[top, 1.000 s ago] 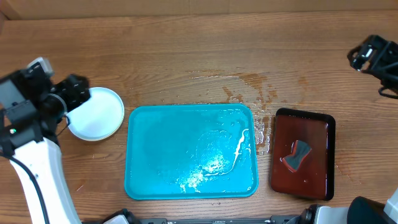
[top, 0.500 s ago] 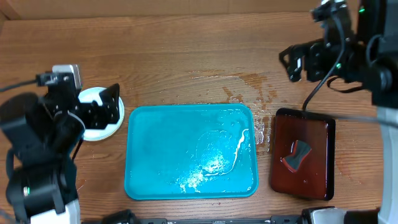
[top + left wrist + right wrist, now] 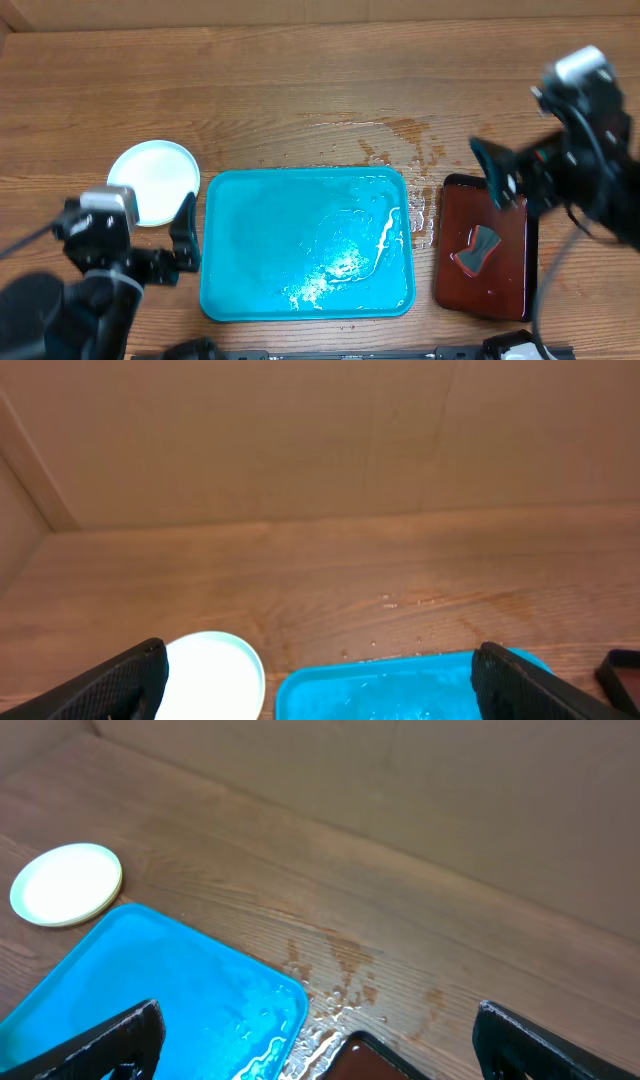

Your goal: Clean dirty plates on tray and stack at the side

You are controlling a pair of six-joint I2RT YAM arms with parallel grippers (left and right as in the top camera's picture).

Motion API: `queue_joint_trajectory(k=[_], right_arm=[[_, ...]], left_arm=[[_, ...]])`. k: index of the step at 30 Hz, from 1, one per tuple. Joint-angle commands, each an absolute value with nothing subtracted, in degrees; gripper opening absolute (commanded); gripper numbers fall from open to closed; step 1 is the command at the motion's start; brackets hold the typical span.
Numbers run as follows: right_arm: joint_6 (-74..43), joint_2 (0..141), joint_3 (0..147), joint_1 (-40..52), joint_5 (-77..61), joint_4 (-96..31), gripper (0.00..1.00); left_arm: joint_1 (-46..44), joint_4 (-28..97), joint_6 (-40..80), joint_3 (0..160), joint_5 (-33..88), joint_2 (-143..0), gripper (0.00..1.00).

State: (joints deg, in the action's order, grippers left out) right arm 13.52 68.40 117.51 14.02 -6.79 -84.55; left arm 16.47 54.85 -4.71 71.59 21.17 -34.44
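The left gripper (image 3: 320, 665) has been drawn back from the plates (image 3: 153, 182), over which it was seen half a second ago. Its jaws are now spread wide and empty. The plates are left just beside the left edge of the tray (image 3: 260, 230). From above only one white disc can be made out. No plate is seen on the wet tray, so the stacking is judged finished. The plates lie ahead of the left finger (image 3: 125, 685), untouched. The right gripper (image 3: 320, 1025), also wide, is well apart.
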Motion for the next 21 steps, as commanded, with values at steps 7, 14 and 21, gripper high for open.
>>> queue_joint_trajectory(k=[7, 14, 21], right_arm=[[10.2, 59.6, 117.4, 14.5, -7.0, -87.7, 1.00], [5.8, 59.5, 117.3, 14.5, -7.9, -89.0, 1.00], [5.8, 59.5, 117.3, 14.5, -6.2, -89.2, 1.00]], left_arm=[[16.3, 58.3, -9.8, 78.9, 20.4, -26.2, 0.98], [16.3, 58.9, -9.9, 80.4, 16.9, -25.7, 1.00], [16.3, 60.2, -9.9, 79.5, 14.4, -25.7, 1.00]])
